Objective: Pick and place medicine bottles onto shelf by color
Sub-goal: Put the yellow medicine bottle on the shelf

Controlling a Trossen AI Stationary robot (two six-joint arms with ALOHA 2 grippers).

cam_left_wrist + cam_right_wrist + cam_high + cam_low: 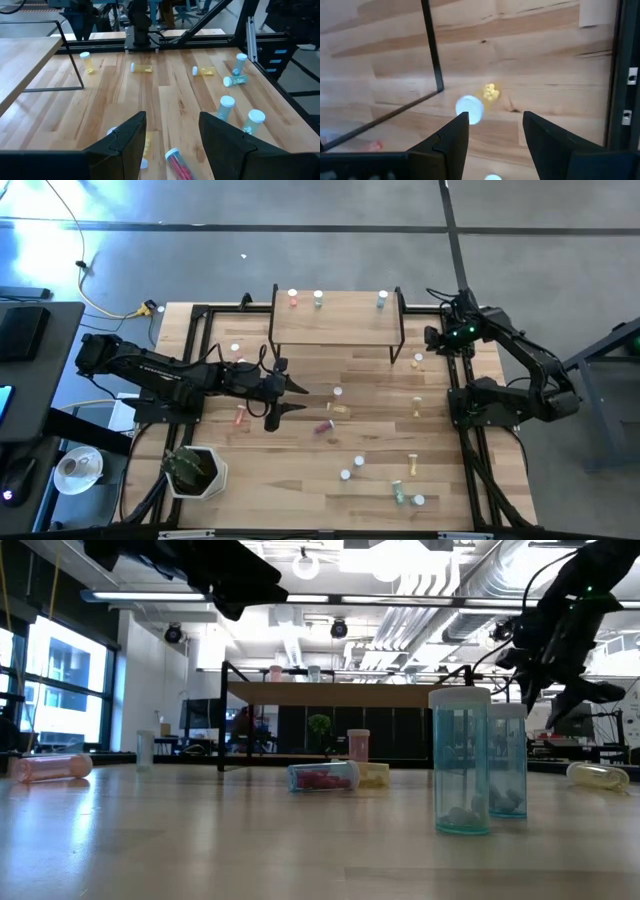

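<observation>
The shelf (335, 322) stands at the table's far side with three medicine bottles on top: a red one (293, 299), a pale green one (318, 298) and a blue one (381, 301). Several more bottles lie or stand scattered over the table. My left gripper (290, 396) hovers open at mid-table, with a lying red bottle (178, 163) and a yellow one (143, 145) below its fingers. My right gripper (437, 341) is open near the shelf's right end, pointing steeply down above an upright yellow bottle (479, 102), which stands just ahead of its fingers.
A white pot with a green plant (195, 470) stands at the near left corner. Black frame rails (462, 430) run along the table's sides. The shelf's thin black leg (433, 47) is close to my right gripper. Two upright blue bottles (478, 765) stand near the front edge.
</observation>
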